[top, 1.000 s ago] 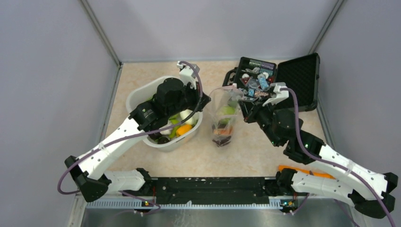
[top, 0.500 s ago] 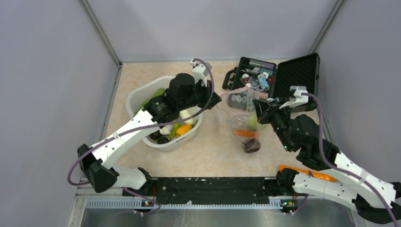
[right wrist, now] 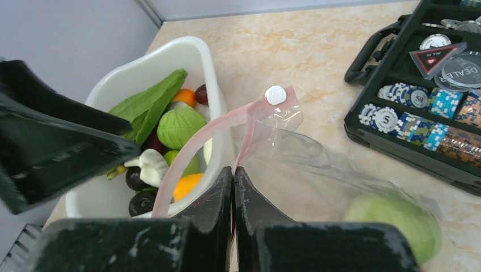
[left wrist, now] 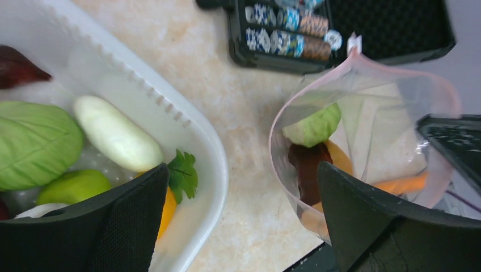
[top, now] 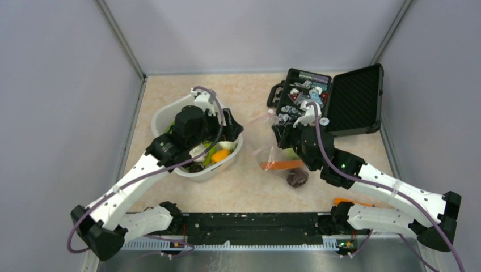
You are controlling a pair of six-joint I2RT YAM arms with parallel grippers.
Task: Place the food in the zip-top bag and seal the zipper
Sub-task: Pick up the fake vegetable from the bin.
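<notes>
My right gripper (right wrist: 233, 190) was clamped on the zip-top bag (right wrist: 317, 175) rim, bag hanging beside the white tub (right wrist: 187, 48), left gripper (left wrist: 243, 181) wide and empty above the tub; that single pinch could've let the mouth collapse and spill the carrot (top: 281, 165).

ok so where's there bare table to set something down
Widest bare patch: the near strip of table between tub, bag and the black rail. A smaller one lies by the far wall between tub and case. Crowded: between bag and case, where the right claw and arm sit.
</notes>
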